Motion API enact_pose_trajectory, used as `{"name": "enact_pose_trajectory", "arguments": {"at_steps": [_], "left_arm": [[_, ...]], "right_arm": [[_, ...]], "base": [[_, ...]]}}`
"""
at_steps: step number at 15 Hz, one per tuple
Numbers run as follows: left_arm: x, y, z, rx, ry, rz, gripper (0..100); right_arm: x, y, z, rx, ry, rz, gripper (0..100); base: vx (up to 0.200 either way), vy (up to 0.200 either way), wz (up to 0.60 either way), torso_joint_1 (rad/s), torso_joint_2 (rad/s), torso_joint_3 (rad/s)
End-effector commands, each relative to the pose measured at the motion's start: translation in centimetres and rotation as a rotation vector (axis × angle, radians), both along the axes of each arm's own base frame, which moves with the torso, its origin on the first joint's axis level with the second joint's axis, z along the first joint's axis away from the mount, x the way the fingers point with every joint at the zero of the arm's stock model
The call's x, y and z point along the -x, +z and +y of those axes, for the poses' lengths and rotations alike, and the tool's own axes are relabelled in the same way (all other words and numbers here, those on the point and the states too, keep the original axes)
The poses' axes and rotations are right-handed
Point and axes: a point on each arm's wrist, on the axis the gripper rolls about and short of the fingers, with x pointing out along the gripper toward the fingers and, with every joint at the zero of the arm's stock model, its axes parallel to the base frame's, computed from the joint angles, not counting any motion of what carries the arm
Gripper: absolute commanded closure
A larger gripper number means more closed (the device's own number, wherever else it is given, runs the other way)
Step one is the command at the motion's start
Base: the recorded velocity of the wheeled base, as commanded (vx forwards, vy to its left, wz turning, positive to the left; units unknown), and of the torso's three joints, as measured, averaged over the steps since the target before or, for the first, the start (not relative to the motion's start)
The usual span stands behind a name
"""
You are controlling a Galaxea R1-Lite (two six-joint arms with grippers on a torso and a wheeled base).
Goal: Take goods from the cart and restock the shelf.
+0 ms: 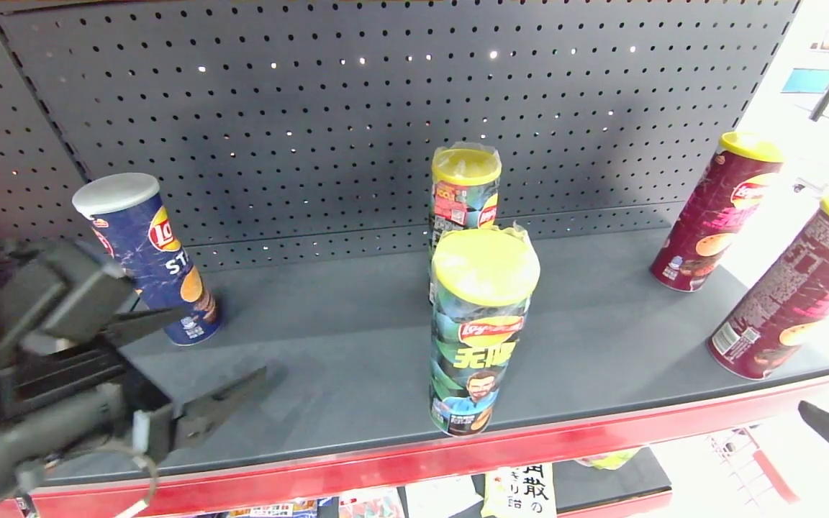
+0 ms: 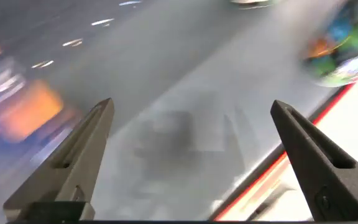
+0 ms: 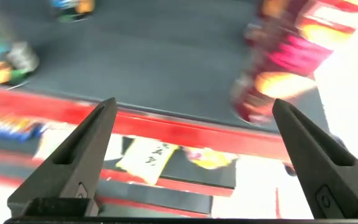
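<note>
Head view: a blue can [image 1: 148,259] at left, green cans [image 1: 483,331] in the centre and maroon cans [image 1: 720,212] at right stand upright on the shelf [image 1: 357,345], grouped by flavour, apparently faced for shoppers. The left gripper [image 1: 220,344] hovers over the shelf's front left, near the blue can, jaws splayed and empty. The right gripper [image 3: 194,104], equally wide and empty, hangs before what seems to be the maroon cans.

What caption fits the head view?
Open left gripper hovers over the grey shelf beside the blue can.
</note>
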Motion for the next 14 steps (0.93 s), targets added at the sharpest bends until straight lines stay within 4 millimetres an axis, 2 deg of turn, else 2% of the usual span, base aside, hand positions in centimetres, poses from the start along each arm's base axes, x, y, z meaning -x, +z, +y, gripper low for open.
{"name": "enact_pose_trajectory", "arguments": {"at_steps": [1, 2, 3, 4, 9, 14], "left_arm": [[9.6, -1.4, 6.3, 0.024, 0.268, -0.112, 0], [9.6, -1.4, 6.3, 0.024, 0.268, -0.112, 0], [12.9, -2.7, 7.7, 0.027, 0.400, -0.113, 0], [13.9, -3.4, 7.9, 0.024, 0.462, -0.101, 0], [14.8, -3.8, 8.1, 0.028, 0.480, -0.144, 0], [15.1, -4.5, 8.2, 0.014, 0.486, -0.157, 0]], "right_arm": [[1.3, -0.4, -0.8, -0.011, -0.091, -0.043, 0], [1.3, -0.4, -0.8, -0.011, -0.091, -0.043, 0], [1.8, -1.1, -1.2, -0.008, -0.149, -0.047, 0], [2.1, -1.8, -1.3, -0.002, -0.175, -0.043, 0], [2.5, -3.0, -1.6, 0.025, -0.249, -0.024, 0], [2.5, -3.3, -1.6, 0.028, -0.248, -0.016, 0]], "base": [[0.000, 0.000, 0.00, 0.000, 0.00, 0.000], [0.000, 0.000, 0.00, 0.000, 0.00, 0.000], [0.000, 0.000, 0.00, 0.000, 0.00, 0.000], [0.000, 0.000, 0.00, 0.000, 0.00, 0.000], [0.000, 0.000, 0.00, 0.000, 0.00, 0.000], [-0.200, 0.000, 0.00, 0.003, 0.00, 0.002]]}}
